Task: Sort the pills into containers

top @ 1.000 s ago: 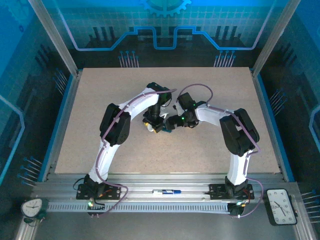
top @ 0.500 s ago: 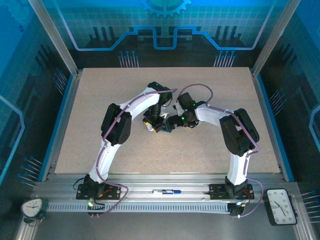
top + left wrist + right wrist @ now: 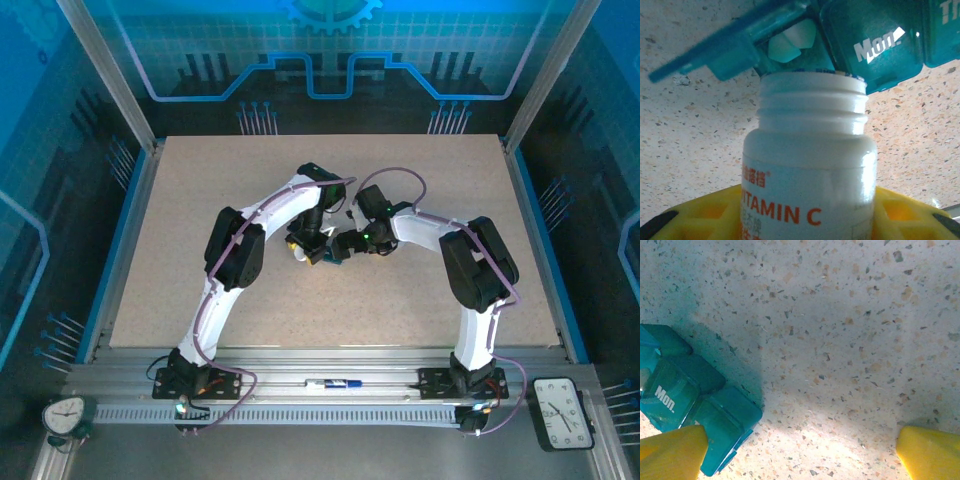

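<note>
Nothing of note has shifted since the earlier frames: both arms keep the same poses, wrists meeting at mid-table. Item one, table [image 3: 200, 200]: speckled beige top, arms bolted at its 6 o'clock edge. Item two, left arm [image 3: 235, 255]: rises from 7 o'clock and bends inward to the centre. Item three, right arm [image 3: 470, 265]: rises from 5 o'clock and bends inward likewise. Item four, left gripper [image 3: 312, 250]: yellow fingers [image 3: 695, 215] clamped on either side of the bottle's body. Item five, right gripper [image 3: 800, 455]: jaws spread wide with bare table between them, one yellow finger [image 3: 670, 450] at 7 o'clock in its wrist view just beside the pill box corner; whether it touches cannot be told. Item six, bottle [image 3: 810, 165]: white plastic, uncapped, orange "VITAMIN C" lettering, threaded mouth pointing to 12 o'clock in the left wrist view and set right at the box's open compartment. Item seven, pill box [image 3: 875, 45]: dark teal strip lying on the table at centre, one cell marked "Mon.", seen at 8 o'clock from the right wrist. Item eight, lid [image 3: 715, 55]: teal flap swung open toward 10 o'clock. Item nine, pill [image 3: 790, 42]: white, lying in the open compartment just above the bottle mouth.
</note>
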### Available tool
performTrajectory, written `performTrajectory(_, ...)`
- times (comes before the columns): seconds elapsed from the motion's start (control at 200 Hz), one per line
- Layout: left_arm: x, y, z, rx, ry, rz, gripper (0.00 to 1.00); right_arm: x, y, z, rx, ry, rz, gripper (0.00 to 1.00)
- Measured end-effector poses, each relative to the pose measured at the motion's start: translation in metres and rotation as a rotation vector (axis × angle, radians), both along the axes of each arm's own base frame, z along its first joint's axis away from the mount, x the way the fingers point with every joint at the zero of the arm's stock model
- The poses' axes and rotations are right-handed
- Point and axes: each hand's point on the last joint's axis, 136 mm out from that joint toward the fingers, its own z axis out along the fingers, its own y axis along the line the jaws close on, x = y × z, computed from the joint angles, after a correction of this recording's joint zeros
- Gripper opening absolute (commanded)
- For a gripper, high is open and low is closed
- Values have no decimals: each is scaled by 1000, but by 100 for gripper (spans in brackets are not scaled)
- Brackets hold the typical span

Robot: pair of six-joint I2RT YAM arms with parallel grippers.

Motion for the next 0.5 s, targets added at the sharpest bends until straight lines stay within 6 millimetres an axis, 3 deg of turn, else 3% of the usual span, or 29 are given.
performTrajectory(0.495,0,0,-2,-4,-6,0,0,0,0,0,-1,1,0,100)
